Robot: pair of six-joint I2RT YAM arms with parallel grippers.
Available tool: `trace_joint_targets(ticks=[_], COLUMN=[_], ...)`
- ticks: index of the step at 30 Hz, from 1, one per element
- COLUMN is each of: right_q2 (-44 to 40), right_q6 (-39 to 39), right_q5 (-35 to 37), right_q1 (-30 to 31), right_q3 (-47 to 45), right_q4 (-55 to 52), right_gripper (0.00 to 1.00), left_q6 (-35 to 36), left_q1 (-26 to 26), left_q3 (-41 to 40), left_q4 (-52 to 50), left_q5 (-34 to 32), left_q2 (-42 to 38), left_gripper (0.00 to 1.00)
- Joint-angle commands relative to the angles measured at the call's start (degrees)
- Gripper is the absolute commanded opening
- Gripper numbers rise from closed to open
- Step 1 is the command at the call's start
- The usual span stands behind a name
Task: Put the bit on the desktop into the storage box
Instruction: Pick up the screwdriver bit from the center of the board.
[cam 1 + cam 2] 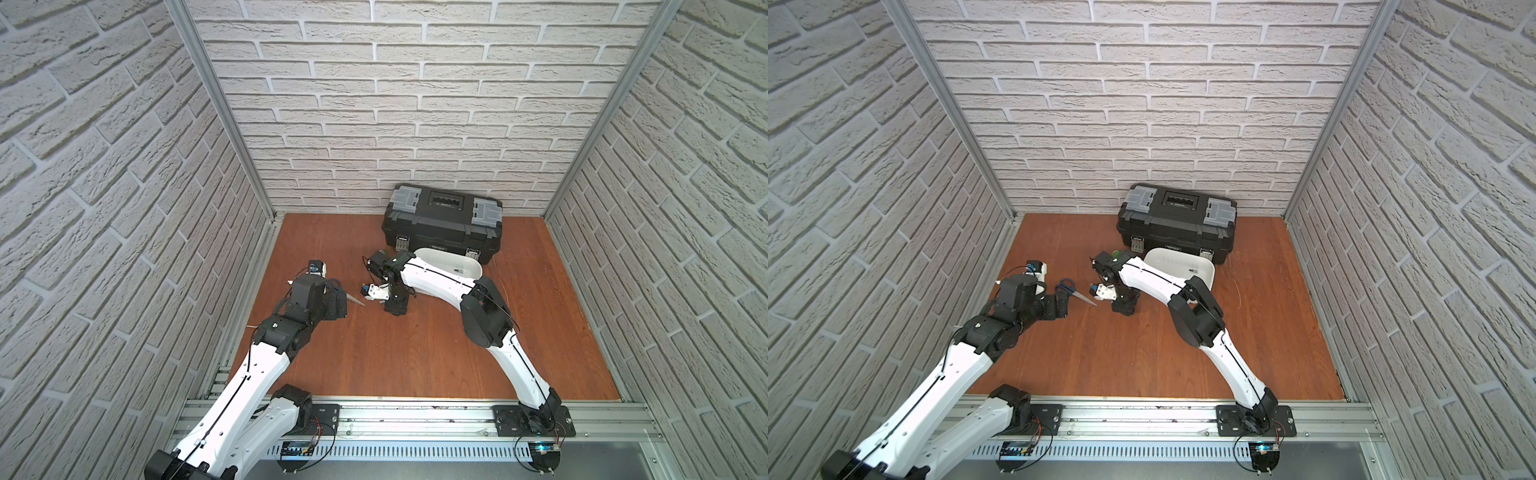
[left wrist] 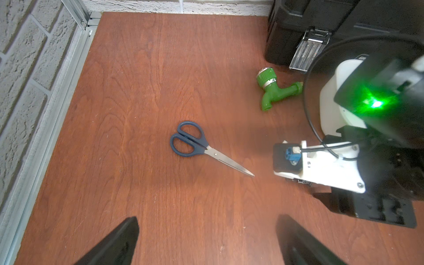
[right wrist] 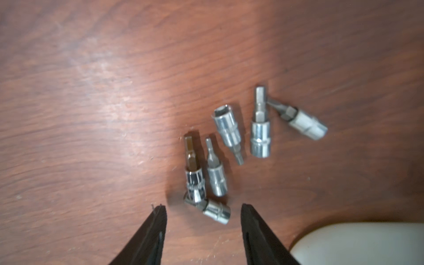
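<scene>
1. Brick-pattern walls (image 1: 374,104) around; below, reddish wood desktop (image 1: 415,353).
2. White storage box (image 1: 440,257) just before black toolbox (image 1: 442,224), partly covered by right arm (image 1: 436,278); small dark thing inside, too small to name.
3. Left gripper (image 2: 207,219) spread wide, empty.
4. Right gripper (image 3: 203,207) half spread, low over six bits (image 3: 216,176) on desktop near box; nearest bit (image 3: 215,212) between jaws, not yet pinched.
5. Likely hard steel, light, slick, quick to roll: best gripped across round socket end. Hidden under that arm in both top views.
</scene>
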Motion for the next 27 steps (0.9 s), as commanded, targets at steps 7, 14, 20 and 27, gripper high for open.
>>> trace_joint_targets(ticks=[7, 14, 20, 27], right_q2=[1.43, 0.77, -0.58, -2.80], right_q6=[-0.71, -0.25, -0.03, 0.19], right_q5=[-0.65, 0.16, 0.08, 0.48], right_q1=[0.36, 0.27, 0.28, 0.27], right_q3=[0.80, -0.93, -1.62, -4.10], right_q4=[-1.65, -1.26, -0.97, -0.04], right_gripper=[0.48, 0.33, 0.20, 0.12], left_q6=[-0.09, -0.10, -0.12, -0.18], left_q1=[0.56, 0.57, 0.56, 0.59], left_q3=[0.67, 0.63, 0.54, 0.55], left_q4=[0.61, 0.53, 0.43, 0.24], left_q5=[-0.81, -0.73, -0.82, -0.90], left_q2=[0.22, 0.22, -0.08, -0.12], left_gripper=[0.98, 0.98, 0.98, 0.98])
